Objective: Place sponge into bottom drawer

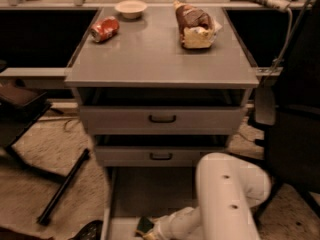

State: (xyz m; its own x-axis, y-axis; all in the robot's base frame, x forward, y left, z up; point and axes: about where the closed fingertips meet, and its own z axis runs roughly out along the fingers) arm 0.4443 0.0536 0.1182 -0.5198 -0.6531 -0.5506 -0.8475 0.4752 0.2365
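**Fingers closed on the sponge (pixel 144 225) over the bottom drawer (pixel 145 191)**

The fingers of the gripper (pixel 151 230) are pinching the sponge at the near edge of the view. They are closed onto it, with only its green top and a strip of yellow foam showing at the tip. I am holding it low inside the pulled-out bottom drawer, towards the front left. Whether it is touching the tray floor I cannot tell.

I am treating the sponge as light, soft and compressible. In my judgement the foam is squashing under the pinch, so it may spring back or cling to one finger on release. I am rating a hold across the short sides, mid-length, as the safest.

The can (pixel 105 29), bowl (pixel 131 8) and bag (pixel 196 24) are sitting on the counter (pixel 160 59), well apart.
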